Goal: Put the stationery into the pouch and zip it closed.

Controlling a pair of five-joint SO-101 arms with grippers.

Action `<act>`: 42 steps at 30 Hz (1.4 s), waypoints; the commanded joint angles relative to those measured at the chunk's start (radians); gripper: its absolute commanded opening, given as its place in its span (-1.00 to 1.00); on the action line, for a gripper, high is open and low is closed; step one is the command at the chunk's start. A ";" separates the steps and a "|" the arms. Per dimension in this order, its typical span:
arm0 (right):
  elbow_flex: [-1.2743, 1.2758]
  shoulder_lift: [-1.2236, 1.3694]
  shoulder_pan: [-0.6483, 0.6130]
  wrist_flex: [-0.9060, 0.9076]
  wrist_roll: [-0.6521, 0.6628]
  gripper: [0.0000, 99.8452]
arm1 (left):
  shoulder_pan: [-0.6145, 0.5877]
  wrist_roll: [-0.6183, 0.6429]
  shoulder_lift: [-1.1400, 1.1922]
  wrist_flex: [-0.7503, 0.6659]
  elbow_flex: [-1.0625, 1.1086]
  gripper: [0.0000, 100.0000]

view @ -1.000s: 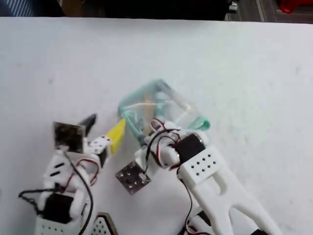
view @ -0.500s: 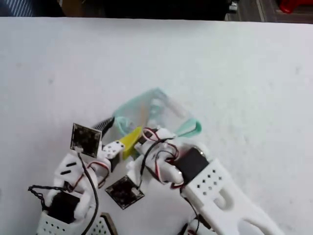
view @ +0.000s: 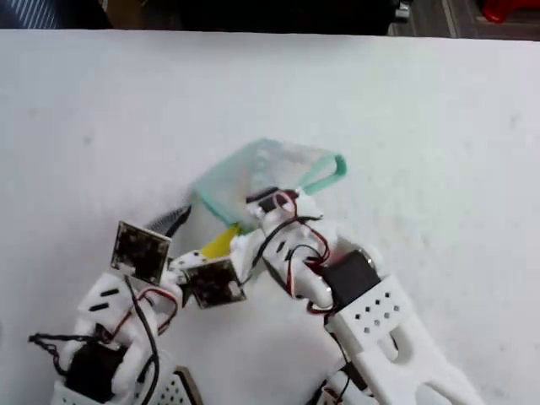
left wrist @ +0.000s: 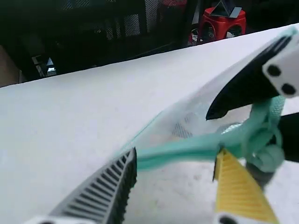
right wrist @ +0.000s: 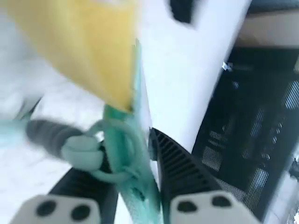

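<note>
Now that the pouch (view: 253,173), mid-table, has swung its loop (view: 325,173) toward the far side, your right gripper (right wrist: 128,149) stays clamped on its teal zip edge (right wrist: 117,133) and the left gripper (left wrist: 175,156), jaws wide, has closed in astride it, so zipping looks ready.

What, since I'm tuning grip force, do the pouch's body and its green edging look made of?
The pouch body looks like thin, see-through flexible plastic, perhaps mesh-backed: the table shows through it and it buckles. The green edging looks like matte woven fabric tape, soft enough to bend. Its pull cord appears knotted, so it is likely textile too.
</note>
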 commanded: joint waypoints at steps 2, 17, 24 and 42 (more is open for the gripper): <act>-0.035 -0.001 0.059 -0.122 -0.126 -0.96 | -0.076 -0.015 0.008 0.060 -0.054 -0.43; -0.034 -0.004 0.019 -0.194 -0.384 -0.96 | -0.179 0.061 0.008 -0.020 -0.060 -0.42; -0.043 -0.004 -0.024 -0.107 -0.388 -0.96 | -0.159 -0.086 0.008 0.051 -0.158 -0.31; -0.044 -0.278 -0.125 0.024 -0.362 -0.96 | -0.064 -0.405 0.008 -0.078 -0.163 -0.31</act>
